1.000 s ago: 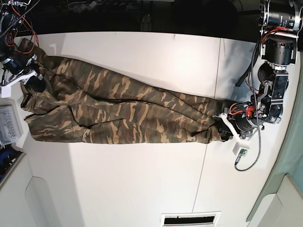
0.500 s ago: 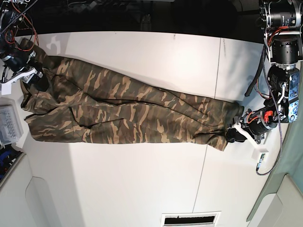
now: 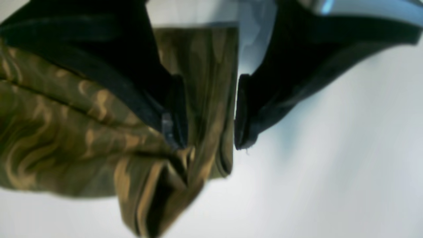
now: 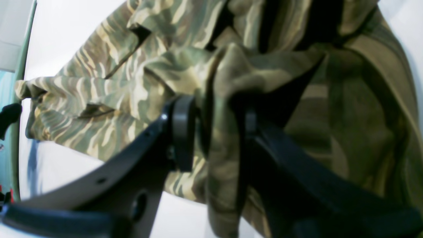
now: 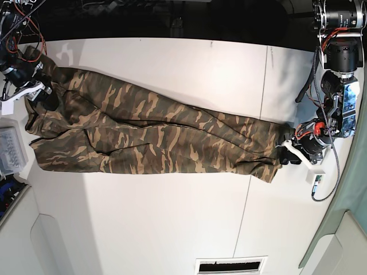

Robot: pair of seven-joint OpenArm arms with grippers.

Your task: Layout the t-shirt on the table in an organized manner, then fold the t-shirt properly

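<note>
Two grippers at opposite ends of one camouflage t-shirt (image 5: pixel 149 134), stretched long and narrow across the white table (image 5: pixel 172 217). Lying flat but not spread out: bunched into lengthwise ridges and folds, running in the base view from the far left edge to just past the thin dark seam (image 5: pixel 256 103) on the right. Bare tabletop on both long sides of the cloth.

Left gripper (image 5: pixel 285 150), at the right-hand end in the base view, part open over the t-shirt: in the wrist view a bunched corner of hem fills the space between the two black pads, with the rest of the corner hanging in creases below the fingertips. Low over the table, white surface just beside it.

Right gripper (image 5: pixel 40 97), at the left-hand end by the table's far corner, parted to a middling width. In its wrist view a raised fold of fabric stands between the black fingers (image 4: pixel 183 132), with a dark gap beside one pad, so loose around the cloth and not pinching it. Beyond the fingers, rumpled camouflage reaching away across the white surface.
</note>
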